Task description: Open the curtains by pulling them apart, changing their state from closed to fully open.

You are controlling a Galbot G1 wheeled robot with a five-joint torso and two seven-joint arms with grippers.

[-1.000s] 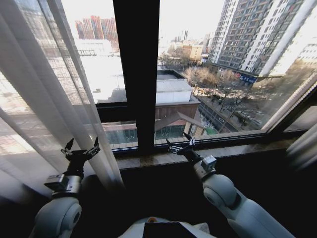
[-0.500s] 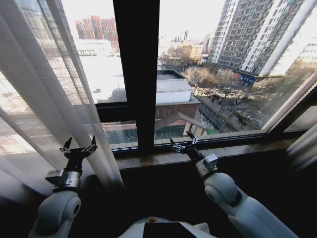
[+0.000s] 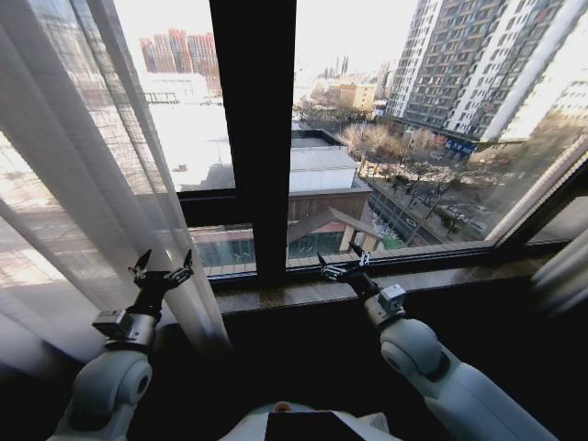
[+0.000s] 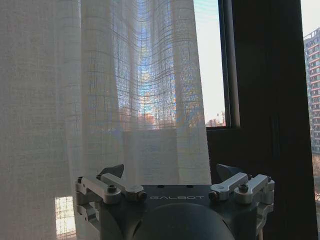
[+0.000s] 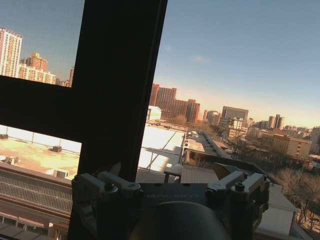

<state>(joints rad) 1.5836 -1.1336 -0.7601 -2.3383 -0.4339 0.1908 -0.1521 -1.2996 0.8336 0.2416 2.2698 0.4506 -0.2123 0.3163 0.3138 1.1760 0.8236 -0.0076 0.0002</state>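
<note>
Head view: the left gripper (image 3: 163, 266), fingers spread and empty, hovers beside the left curtain (image 3: 83, 184) at lower left; the right gripper (image 3: 344, 266), also spread and empty, sits low at centre. Judged next: grip and sweep the fabric farther left.

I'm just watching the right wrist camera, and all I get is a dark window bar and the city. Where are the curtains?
Observer: In the head view, the left curtain hangs bunched at the window's left side, and the right curtain sits at the far right edge.
Operator: Is any hand near one?
Observer: The left gripper is raised beside the left curtain's inner edge, fingers open. Its wrist camera faces the sheer fabric.
Operator: And the hand I'm riding on?
Observer: The right gripper is open above the window sill, just right of the central frame bar, apart from both curtains.
</note>
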